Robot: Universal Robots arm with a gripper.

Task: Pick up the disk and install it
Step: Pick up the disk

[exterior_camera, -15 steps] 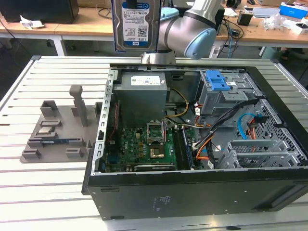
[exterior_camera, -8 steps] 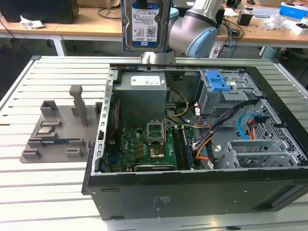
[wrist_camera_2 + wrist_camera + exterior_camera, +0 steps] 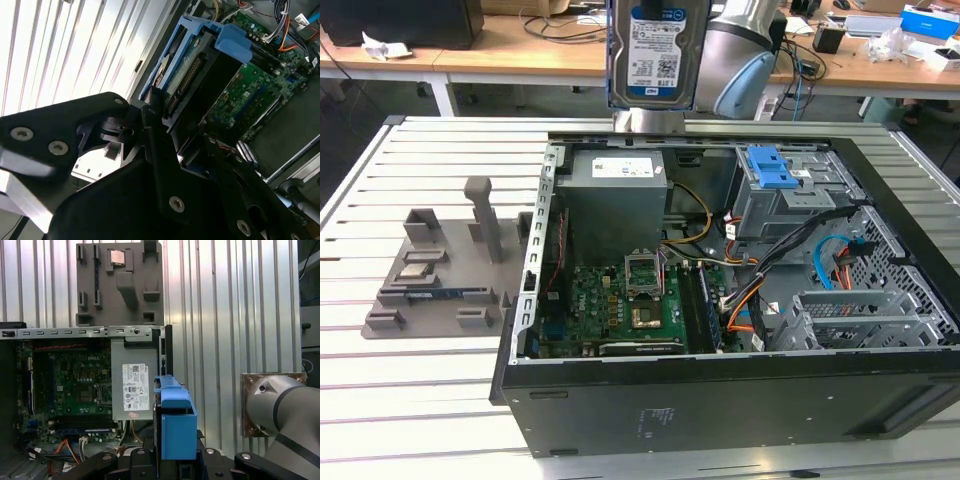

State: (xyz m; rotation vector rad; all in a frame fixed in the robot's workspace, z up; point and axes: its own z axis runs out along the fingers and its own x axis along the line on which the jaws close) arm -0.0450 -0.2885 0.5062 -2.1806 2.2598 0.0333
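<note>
The disk, silver-grey with a white and blue label, hangs upright high over the back edge of the open computer case in the exterior view. In both wrist views my gripper is shut on the disk, its black fingers clamping the end nearest the wrist. A blue side rail of the disk points down toward the case. The grey arm stands behind the disk.
Inside the case lie a green motherboard, a grey power supply, a blue-topped grey drive cage and loose cables. A grey fixture holding a small square chip sits at the exterior view's left on the slatted table.
</note>
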